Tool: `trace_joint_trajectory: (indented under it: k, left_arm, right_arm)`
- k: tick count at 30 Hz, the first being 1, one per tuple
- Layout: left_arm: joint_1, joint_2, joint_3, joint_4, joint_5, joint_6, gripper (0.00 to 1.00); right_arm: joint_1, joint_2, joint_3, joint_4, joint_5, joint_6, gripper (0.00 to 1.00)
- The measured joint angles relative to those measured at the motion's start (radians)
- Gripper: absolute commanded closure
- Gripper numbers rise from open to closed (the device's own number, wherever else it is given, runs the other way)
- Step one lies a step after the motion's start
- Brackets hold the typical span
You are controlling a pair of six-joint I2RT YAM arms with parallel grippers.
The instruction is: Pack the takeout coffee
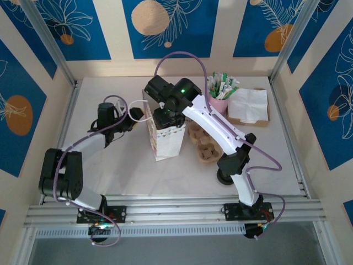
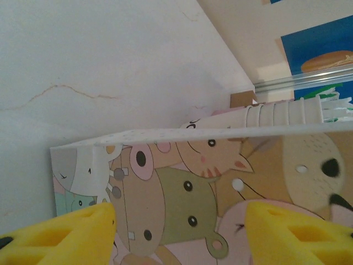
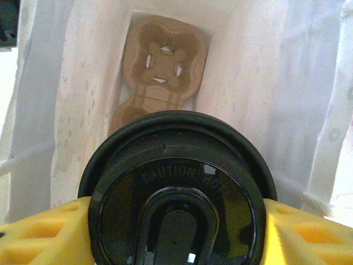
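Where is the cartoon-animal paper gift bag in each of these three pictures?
Top external: the cartoon-printed paper gift bag stands mid-table.
Left wrist: its animal-printed side, lower half.
Right wrist: its white inner walls surround the black-lidded coffee cup.
Shared landmark: green-and-white sachets beyond the bag, top and left-wrist views.

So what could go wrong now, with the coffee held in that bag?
The right gripper grips the takeout coffee near its lid, which might pop off. The cup could miss the hole in the cardboard carrier at the bottom and tip. The gift bag walls sit close; a snag could topple it.
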Motion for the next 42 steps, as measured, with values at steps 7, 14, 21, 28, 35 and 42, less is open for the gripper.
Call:
trace_joint_trajectory:
  k: [7, 14, 21, 28, 35, 42]
  left_arm:
    - [0.027, -0.017, 0.015, -0.061, -0.051, 0.018, 0.42]
    - [0.084, 0.216, 0.2, -0.045, -0.003, 0.005, 0.54]
    - [0.079, 0.441, 0.329, 0.117, 0.154, -0.093, 0.62]
    - [0.047, 0.503, 0.323, 0.244, 0.235, -0.143, 0.65]
    - [0.035, 0.502, 0.234, 0.385, 0.261, -0.172, 0.65]
    - [0.035, 0.459, 0.113, 0.431, 0.261, -0.172, 0.65]
  right_arm:
    - [0.0, 0.012, 0.0, -0.001, -0.01, -0.001, 0.42]
    - [0.003, 0.016, 0.0, -0.001, -0.018, -0.008, 0.42]
    - [0.004, 0.016, 0.0, -0.004, -0.018, -0.011, 0.41]
    - [0.006, 0.026, 0.003, -0.005, -0.018, -0.011, 0.41]
    - [0.006, 0.034, 0.009, -0.022, -0.017, -0.019, 0.41]
    - [0.006, 0.034, 0.01, -0.052, -0.017, -0.03, 0.41]
